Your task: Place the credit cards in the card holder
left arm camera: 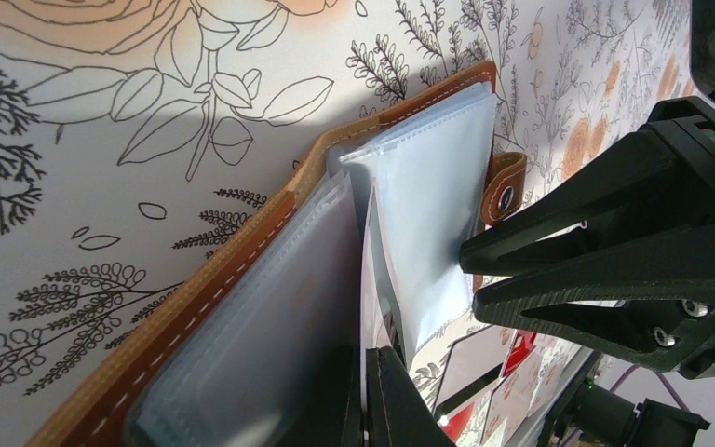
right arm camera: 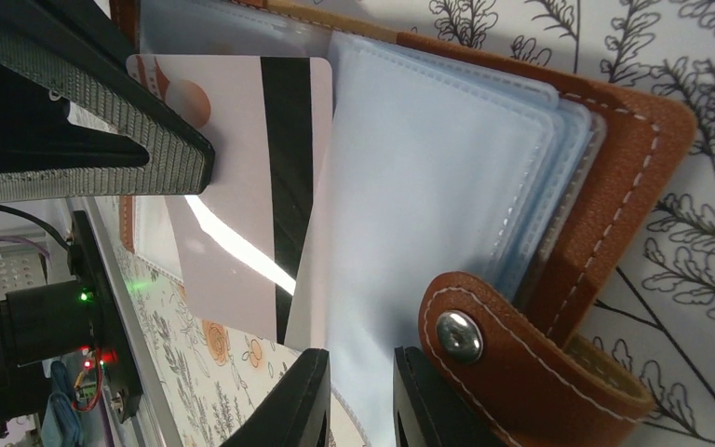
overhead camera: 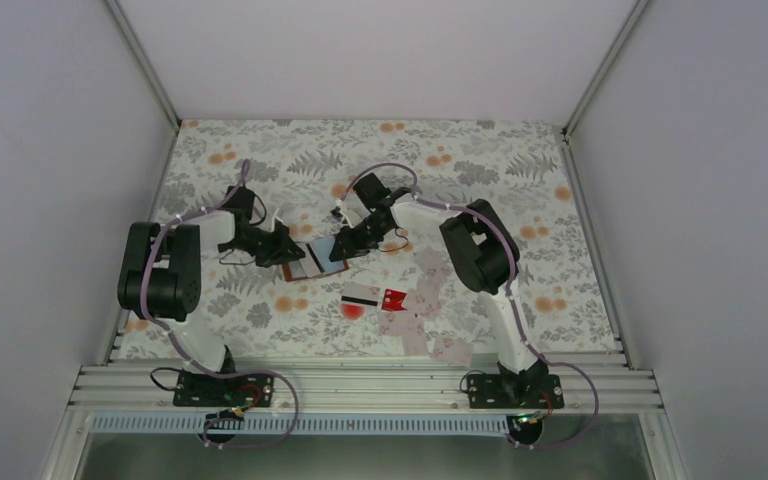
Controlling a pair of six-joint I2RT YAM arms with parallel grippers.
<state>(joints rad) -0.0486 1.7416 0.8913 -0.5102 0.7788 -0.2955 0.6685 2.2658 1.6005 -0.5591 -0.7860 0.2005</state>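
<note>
Fingers (left arm camera: 396, 419) of left gripper (left arm camera: 369, 356) clamped on black-striped credit card (right arm camera: 242, 214), its edge against clear sleeve (right arm camera: 428, 186); right gripper (right arm camera: 361, 361) rests part open against that sleeve of brown card holder (right arm camera: 619, 177), open on floral table (overhead camera: 260, 160).

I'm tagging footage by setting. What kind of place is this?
Probably a lab robot test booth: plain white walls all round, the left arm and right arm bolted to an aluminium rail, and a floral cloth as worktop.
</note>
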